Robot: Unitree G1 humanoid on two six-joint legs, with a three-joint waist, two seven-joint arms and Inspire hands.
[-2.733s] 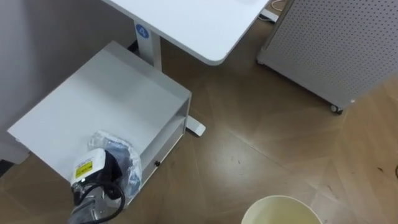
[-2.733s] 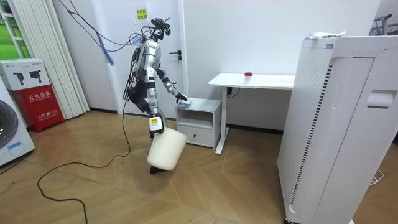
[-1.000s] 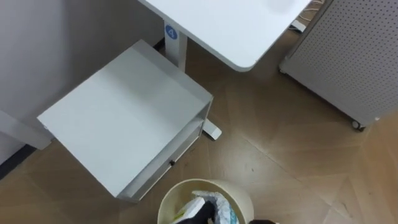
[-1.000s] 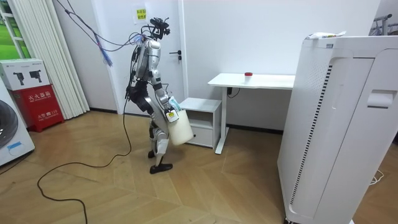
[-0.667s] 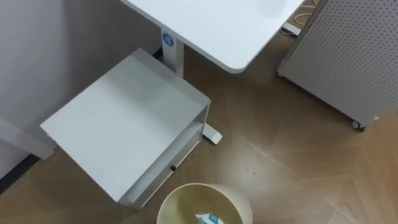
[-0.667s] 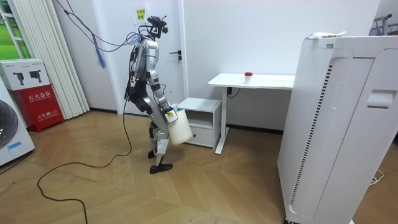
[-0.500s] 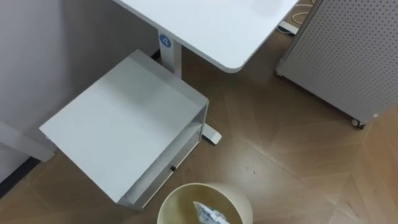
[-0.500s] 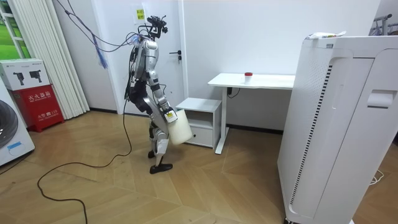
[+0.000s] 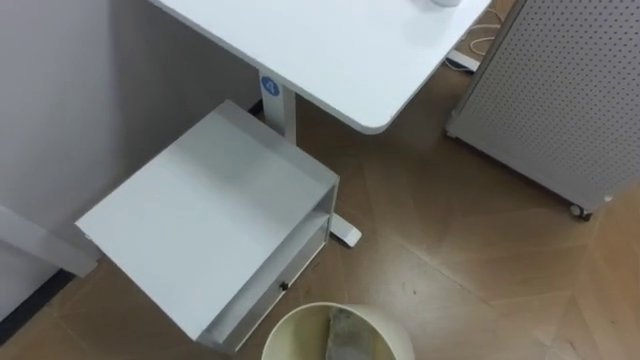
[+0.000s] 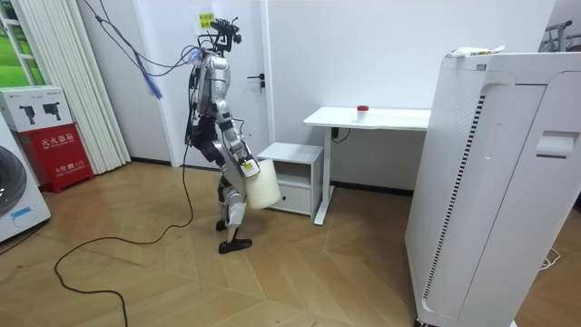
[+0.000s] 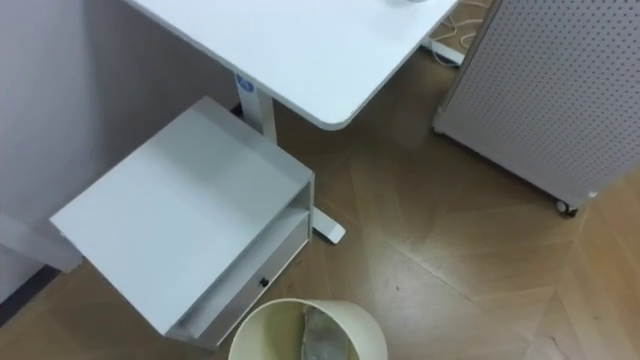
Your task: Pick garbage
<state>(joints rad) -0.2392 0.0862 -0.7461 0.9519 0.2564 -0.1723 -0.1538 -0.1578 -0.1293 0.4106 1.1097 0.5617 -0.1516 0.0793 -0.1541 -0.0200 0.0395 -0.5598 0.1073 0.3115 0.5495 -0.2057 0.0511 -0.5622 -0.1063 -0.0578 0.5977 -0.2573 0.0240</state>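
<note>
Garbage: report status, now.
Right hand on the bin, gripping it. Garbage inside the bin. Bin beside the white cabinet; nothing blocking.

Looks like a lab or test room dressed as a home office. White desk (image 10: 368, 116), low white cabinet (image 10: 292, 154) and wood floor (image 10: 300, 272). Also a washing machine (image 10: 11, 200), red boxes (image 10: 54, 150), curtains (image 10: 77, 82) and a big perforated white unit (image 9: 560, 90) on castors.

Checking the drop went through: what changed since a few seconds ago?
The wrapper went from the cabinet top into the waste bin; the left robot hand let it go. The bin moved across to beside the cabinet. The desk and cabinet stayed.
</note>
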